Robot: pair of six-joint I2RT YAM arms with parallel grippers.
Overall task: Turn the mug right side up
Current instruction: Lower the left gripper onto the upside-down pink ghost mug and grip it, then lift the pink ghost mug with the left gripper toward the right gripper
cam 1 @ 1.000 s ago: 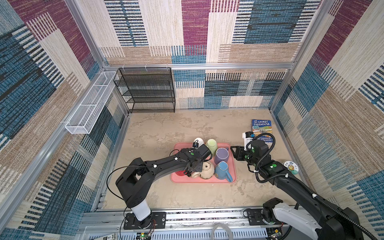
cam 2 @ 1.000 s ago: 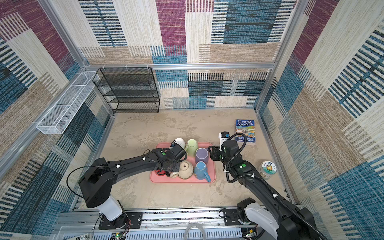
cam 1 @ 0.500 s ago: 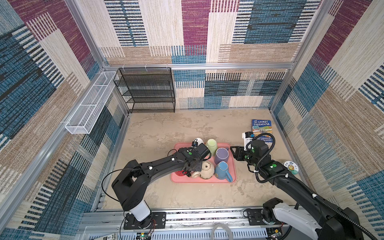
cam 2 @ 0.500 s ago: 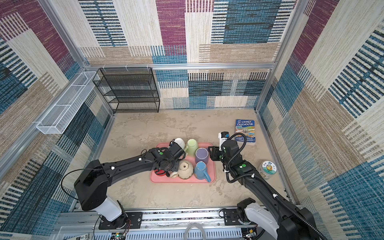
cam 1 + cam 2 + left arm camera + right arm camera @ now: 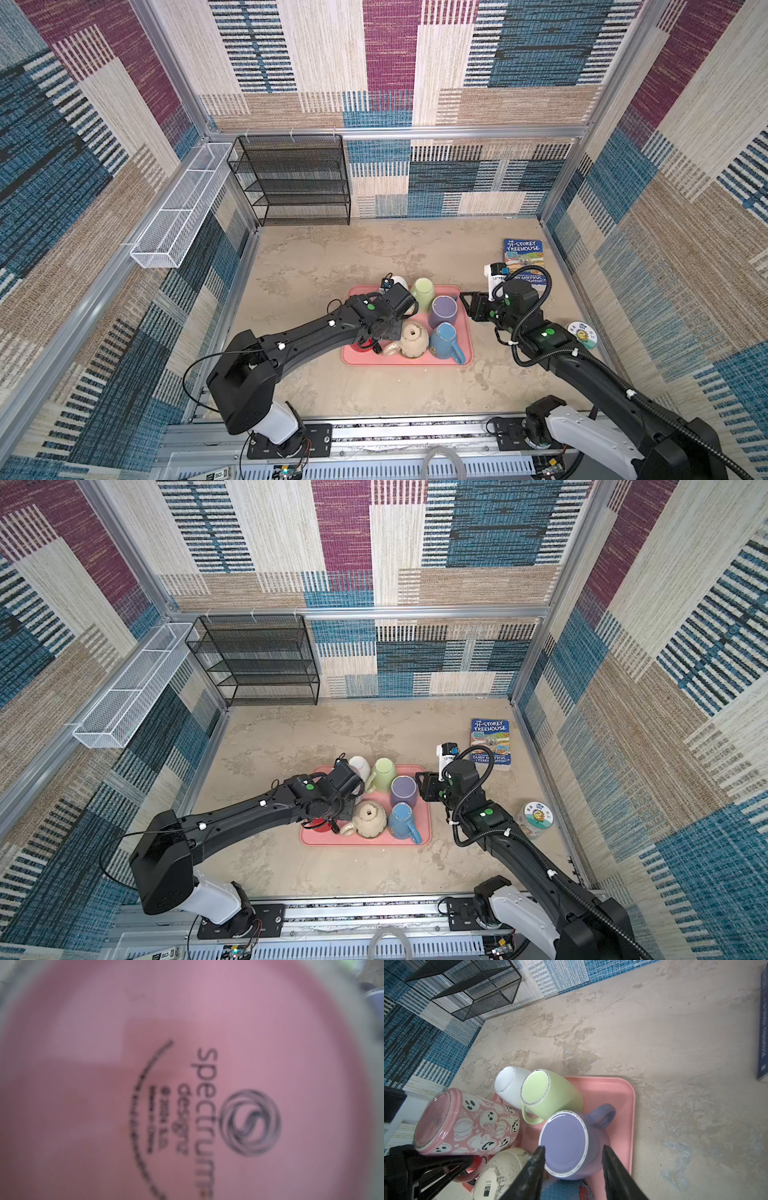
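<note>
Over the tray (image 5: 612, 1088), my left end effector (image 5: 464, 1165) grips the tilted pink mug (image 5: 467, 1124) by its handle (image 5: 479, 1164). The right end effector (image 5: 574, 1148) hangs open. Next, I think, I must rotate the mug until its mouth faces up.

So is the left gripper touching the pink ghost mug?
Touching. In the right wrist view the left gripper is closed on the handle of the tipped pink ghost mug.

mugs (image 5: 442, 311) pack the pink tray (image 5: 407, 362) closely, leaving narrow gaps; the table (image 5: 332, 257) behind it lies open.
</note>
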